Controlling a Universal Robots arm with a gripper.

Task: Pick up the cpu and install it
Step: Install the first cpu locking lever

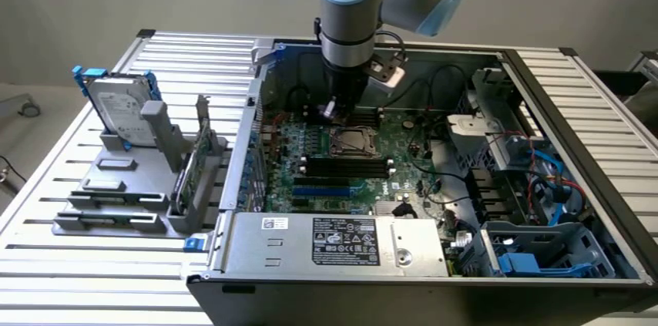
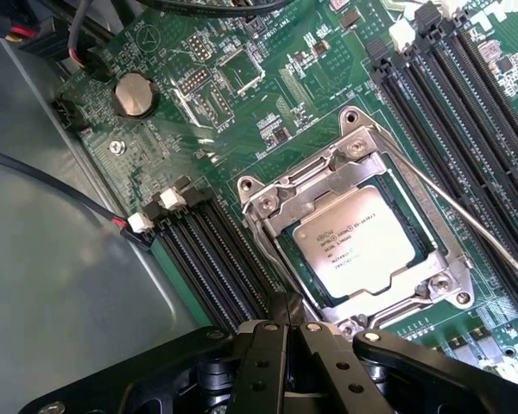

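The cpu [image 2: 358, 242], a flat square chip with a silver-grey printed top, lies inside the metal-framed socket [image 2: 352, 152] on the green motherboard [image 2: 177, 129]. My gripper [image 2: 285, 304] hangs just beside the socket's edge with its black fingers [image 2: 259, 345] pressed together, shut on nothing. In the exterior view the gripper [image 1: 331, 110] reaches down into the open computer case, just behind the socket [image 1: 353, 142]. A thin metal lever rod [image 2: 466, 224] runs out from the socket across the memory slots.
Black memory slots [image 2: 203, 259] flank the socket on both sides. A coin battery [image 2: 134, 93] and cables lie nearby. Case walls [image 1: 575, 110] enclose the board. A hard drive with blue rails [image 1: 119, 106] stands in a grey rack [image 1: 123, 187] on the exterior view's left.
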